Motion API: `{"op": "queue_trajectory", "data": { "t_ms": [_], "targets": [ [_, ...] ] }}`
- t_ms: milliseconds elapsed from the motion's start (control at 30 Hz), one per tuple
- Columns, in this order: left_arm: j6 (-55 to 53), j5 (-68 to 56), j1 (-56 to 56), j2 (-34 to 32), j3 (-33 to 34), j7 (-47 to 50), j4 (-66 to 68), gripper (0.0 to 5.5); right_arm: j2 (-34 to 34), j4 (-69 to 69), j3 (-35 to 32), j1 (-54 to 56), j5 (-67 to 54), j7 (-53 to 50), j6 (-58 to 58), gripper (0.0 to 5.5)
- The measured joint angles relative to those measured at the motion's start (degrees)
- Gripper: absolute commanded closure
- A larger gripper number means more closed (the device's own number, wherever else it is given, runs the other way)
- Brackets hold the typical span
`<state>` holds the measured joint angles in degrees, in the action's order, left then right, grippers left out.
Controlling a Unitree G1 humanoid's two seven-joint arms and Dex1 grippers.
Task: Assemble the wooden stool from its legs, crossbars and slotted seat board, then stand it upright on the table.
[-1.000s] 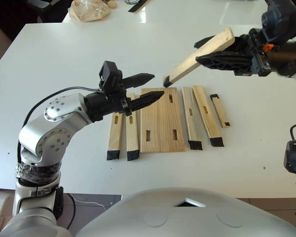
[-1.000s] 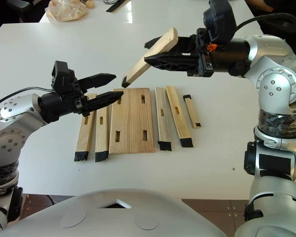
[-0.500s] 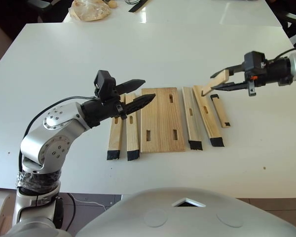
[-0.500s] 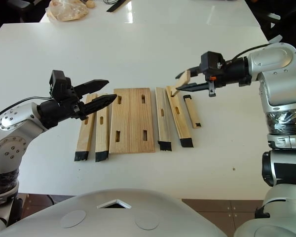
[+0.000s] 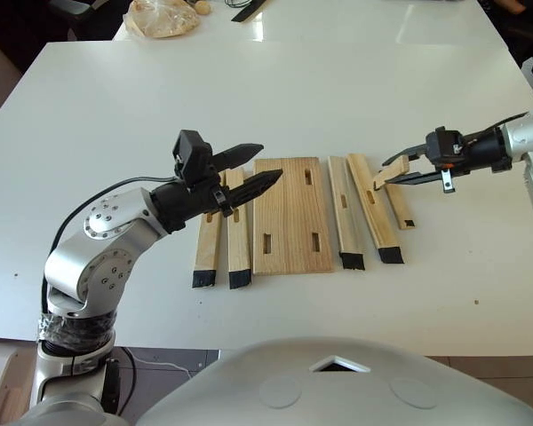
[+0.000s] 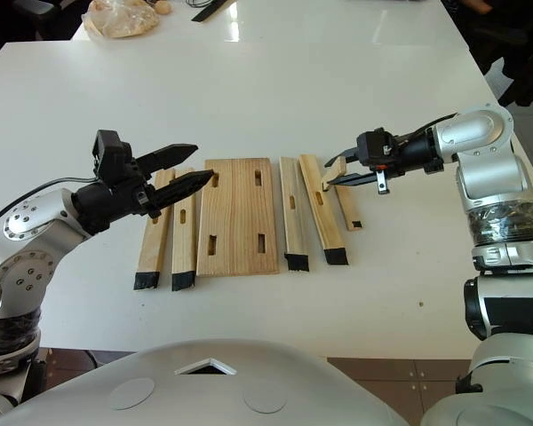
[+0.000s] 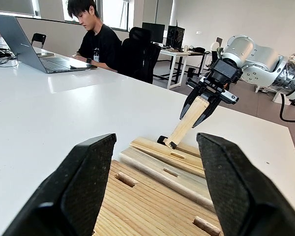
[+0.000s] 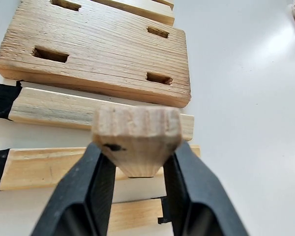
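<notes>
The right hand point(image 5: 386, 173) was closed on a short crossbar point(image 7: 189, 122), gripping it near its upper end. The bar hung tilted, with its lower end just above the right-hand legs point(image 5: 371, 206) on the counter point(image 5: 249, 89). The left hand point(image 5: 271, 161) hovered wide open and empty over the left-hand legs point(image 5: 238, 232), beside the seat board point(image 5: 289, 217), which lay flat. The bare wood looked light, stiff and rough enough not to slip. A grip across the narrow faces near mid-length would probably steady it better for entering a slot.
</notes>
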<state>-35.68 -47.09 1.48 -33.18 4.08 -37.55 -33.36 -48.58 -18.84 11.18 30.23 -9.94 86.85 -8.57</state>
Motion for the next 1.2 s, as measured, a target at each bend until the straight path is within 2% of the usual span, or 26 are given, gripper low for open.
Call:
{"op": "queue_trajectory", "data": {
  "t_ms": [300, 600, 1200],
  "targets": [
    [0.0, 0.0, -0.29, -0.01, -0.04, -0.01, -0.61, 2.46, 0.04, 3.36, -0.5, -2.68, -1.31, -0.66, 0.39, 4.2],
    [0.16, 1.1, -0.54, -0.03, -0.25, -0.02, -0.7, 2.46, 0.05, 6.19, -0.96, -2.62, -3.42, 0.33, 5.51, 4.2],
    [0.39, 1.94, -1.67, -0.03, -1.18, -0.44, -1.14, 2.46, -0.08, 8.38, -0.92, -6.58, -3.24, 1.69, 5.24, 4.2]
  ]
}}
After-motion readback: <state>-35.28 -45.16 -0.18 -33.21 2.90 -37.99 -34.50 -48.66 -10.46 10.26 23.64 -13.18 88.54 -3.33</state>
